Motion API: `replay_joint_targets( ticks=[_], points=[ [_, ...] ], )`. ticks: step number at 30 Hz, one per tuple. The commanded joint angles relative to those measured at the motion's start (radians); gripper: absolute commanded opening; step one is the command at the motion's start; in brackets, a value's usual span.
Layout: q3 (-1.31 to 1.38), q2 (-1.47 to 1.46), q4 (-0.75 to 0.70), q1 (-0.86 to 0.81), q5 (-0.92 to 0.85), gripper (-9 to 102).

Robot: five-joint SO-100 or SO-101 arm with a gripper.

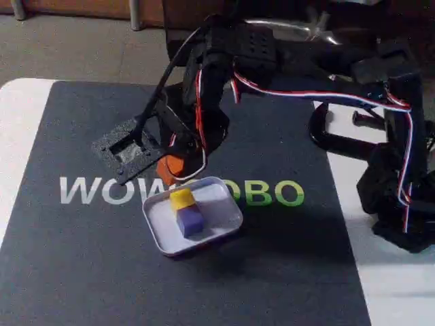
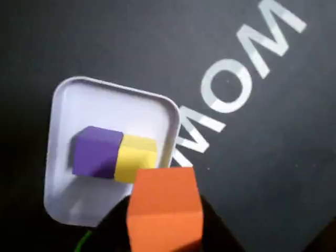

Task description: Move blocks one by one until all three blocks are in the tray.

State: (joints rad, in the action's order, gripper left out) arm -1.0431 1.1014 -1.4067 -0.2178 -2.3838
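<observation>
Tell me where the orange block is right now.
The orange block is held in the gripper, just outside the tray rim; in the wrist view it sits at bottom centre, next to the yellow block, which touches the purple block.

The shallow pale grey-lavender rectangular tray (image 2: 65, 110) is partly occupied: a small purple cube (image 2: 96, 152) and a small yellow cube (image 2: 135, 156) sit touching each other across its middle. Bare tray floor lies open along the upper side in the wrist view. The hand (image 2: 165, 239) carries a small orange cube (image 2: 165, 210) just beside the tray's rim, near the yellow cube. The dark mat surface (image 1: 81, 272) around the tray is unobstructed.
</observation>
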Motion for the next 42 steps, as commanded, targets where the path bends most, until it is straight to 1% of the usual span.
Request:
replay_joint_targets(
  ticks=[1, 4, 9, 15, 18, 22, 25, 28, 42],
  points=[
    [0.037, 0.049, 0.002, 0.020, 0.026, -8],
    [0.037, 0.037, 0.006, 0.035, 0.067, -8],
    [0.037, 0.021, 0.055, 0.086, 0.215, -8],
    [0.035, 0.005, 0.107, 0.100, 0.259, -8],
    [0.035, 0.000, 0.114, 0.097, 0.261, -5],
    [0.035, -0.008, 0.114, 0.083, 0.250, 5],
    [0.035, -0.009, 0.114, 0.080, 0.249, 14],
    [0.035, -0.005, 0.114, 0.078, 0.249, 19],
    [-0.002, 0.067, 0.106, 0.061, 0.261, 20]
  ],
)
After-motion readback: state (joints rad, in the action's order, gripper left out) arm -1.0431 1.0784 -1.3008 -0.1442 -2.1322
